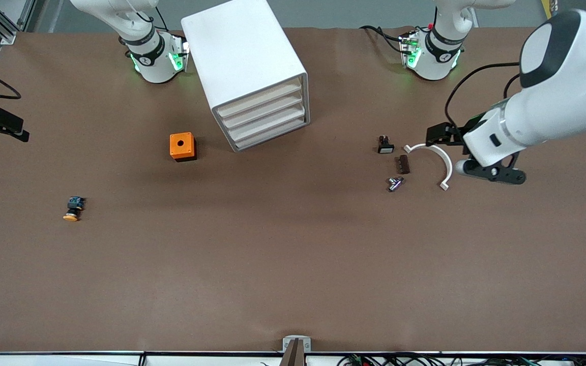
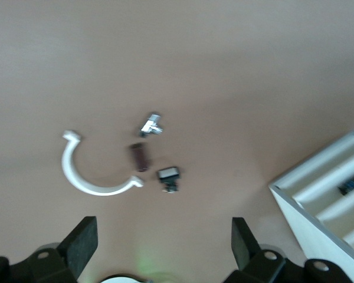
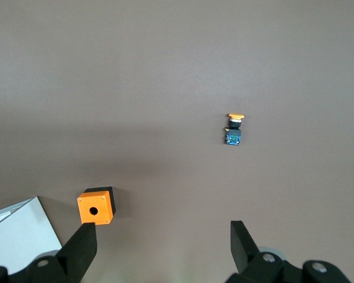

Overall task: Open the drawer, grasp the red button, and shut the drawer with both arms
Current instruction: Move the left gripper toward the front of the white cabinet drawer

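Currently the drawer (image 1: pixel 258 99) sits closed in the cabinet (image 1: pixel 242 56); left gripper (image 2: pixel 165 242) and right gripper (image 3: pixel 164 250), jaws open, hang over bare surface (image 1: pixel 272 244), well apart from it.

Left arm (image 1: pixel 552 91) reaches in from its base at the top, forearm angled down over its end of the surface; left gripper (image 2: pixel 162 244) held up in the air, fingers (image 2: pixel 82 242) spread wide, nothing between them; right arm (image 1: pixel 135 30) shows mainly its base; right gripper (image 3: pixel 162 244) also aloft, fingers (image 3: pixel 242 242) wide apart, empty
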You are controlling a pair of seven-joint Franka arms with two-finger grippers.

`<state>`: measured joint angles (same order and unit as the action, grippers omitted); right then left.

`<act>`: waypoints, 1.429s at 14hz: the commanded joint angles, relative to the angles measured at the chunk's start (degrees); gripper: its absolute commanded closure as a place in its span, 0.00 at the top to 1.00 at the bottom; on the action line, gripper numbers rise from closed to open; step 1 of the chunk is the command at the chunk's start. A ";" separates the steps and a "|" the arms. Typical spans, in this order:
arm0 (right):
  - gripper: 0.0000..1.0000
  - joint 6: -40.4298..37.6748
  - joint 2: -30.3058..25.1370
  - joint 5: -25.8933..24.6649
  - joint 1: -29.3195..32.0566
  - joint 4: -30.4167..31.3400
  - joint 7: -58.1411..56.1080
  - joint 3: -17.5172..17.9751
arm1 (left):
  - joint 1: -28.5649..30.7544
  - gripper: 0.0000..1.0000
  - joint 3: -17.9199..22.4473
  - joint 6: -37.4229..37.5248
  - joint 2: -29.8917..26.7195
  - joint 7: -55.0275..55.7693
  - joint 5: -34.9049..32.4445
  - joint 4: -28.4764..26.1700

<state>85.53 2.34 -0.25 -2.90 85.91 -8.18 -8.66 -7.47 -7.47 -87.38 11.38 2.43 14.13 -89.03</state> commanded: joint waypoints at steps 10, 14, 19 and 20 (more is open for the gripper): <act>1.00 -0.10 0.82 -0.80 -0.35 -2.32 0.79 -0.22 | 0.44 1.00 -1.32 0.89 16.11 -29.90 29.08 -2.10; 1.00 -0.54 1.09 0.08 -2.80 -2.15 4.45 -0.04 | -0.70 1.00 -3.95 -0.07 21.48 -35.30 35.87 -3.34; 1.00 -3.08 1.35 -0.01 -10.62 -1.62 19.49 -0.13 | -2.11 1.00 -10.10 -3.33 27.97 -38.71 40.26 -3.52; 1.00 -3.09 1.78 0.07 -11.59 -0.66 22.21 -0.04 | -2.20 1.00 -10.81 -3.33 29.38 -40.38 41.40 -3.69</act>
<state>83.42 3.45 -0.17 -12.82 84.96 9.63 -8.24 -10.12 -16.89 -90.40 38.06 -34.52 53.00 -92.61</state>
